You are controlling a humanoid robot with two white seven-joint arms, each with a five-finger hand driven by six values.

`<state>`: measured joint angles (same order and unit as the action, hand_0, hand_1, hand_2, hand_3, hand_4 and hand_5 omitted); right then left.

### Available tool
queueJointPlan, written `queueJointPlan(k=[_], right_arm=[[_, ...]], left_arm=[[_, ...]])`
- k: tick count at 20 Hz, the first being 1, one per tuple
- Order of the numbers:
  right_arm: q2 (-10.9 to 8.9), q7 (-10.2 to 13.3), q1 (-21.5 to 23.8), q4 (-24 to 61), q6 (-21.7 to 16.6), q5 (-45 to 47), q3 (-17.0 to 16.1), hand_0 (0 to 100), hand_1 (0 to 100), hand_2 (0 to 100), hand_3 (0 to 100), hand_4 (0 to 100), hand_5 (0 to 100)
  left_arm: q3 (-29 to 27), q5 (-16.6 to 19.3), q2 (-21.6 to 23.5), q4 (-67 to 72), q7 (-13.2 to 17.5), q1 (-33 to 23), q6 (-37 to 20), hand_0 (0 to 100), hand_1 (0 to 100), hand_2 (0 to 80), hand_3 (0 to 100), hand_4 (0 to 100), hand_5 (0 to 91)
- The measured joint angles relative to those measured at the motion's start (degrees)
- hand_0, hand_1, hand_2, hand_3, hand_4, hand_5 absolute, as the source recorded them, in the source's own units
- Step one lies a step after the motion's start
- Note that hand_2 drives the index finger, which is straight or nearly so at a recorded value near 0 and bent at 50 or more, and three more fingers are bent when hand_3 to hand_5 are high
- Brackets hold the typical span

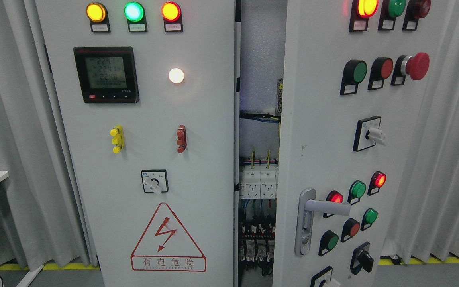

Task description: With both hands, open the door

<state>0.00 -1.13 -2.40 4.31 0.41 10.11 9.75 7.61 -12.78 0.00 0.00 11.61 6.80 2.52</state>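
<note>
A red triangular warning sign [168, 238] with a lightning bolt is showing on the pale grey metal left cabinet door [205, 119], reading "有电危险" over small print that looks like "DANGER! ELECTRIC". Above it, a black digital meter [106, 74] is displaying three rows of figures beginning "224"; its small lower print is too fine to read. Three round lamps are glowing along that door's top: amber [95, 12], green [134, 11] and orange-red [171, 11], each over an unreadable label. The pale grey right cabinet door [317, 131] is standing ajar, swung towards the camera, exposing white breakers [258, 182] and wiring in the gap between the two doors. Its silver lever handle [313, 211] is sitting low on the door's left side. Neither robot hand is appearing in view, so their state cannot be told.
</note>
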Motion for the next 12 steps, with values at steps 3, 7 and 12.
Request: queueJointPlan(k=[3,7,12], right_arm=[[0.00,0.0,0.0,0.0,0.0,0.0,0.0,22,0,0,0,0,0],[0.00,0.0,0.0,0.0,0.0,0.0,0.0,22,0,0,0,0,0],[0.00,0.0,0.0,0.0,0.0,0.0,0.0,22,0,0,0,0,0]], left_arm=[[0.0,0.0,0.0,0.0,4.7,0.0,0.2,29,0,2.7,3,4,0.0],[0.0,0.1,0.1,0.0,7.1,0.1,0.3,29,0,2.7,3,4,0.0],[0.0,0.2,1.0,-0.9,8.0,1.0,-1.2,29,0,2.7,3,4,0.0]])
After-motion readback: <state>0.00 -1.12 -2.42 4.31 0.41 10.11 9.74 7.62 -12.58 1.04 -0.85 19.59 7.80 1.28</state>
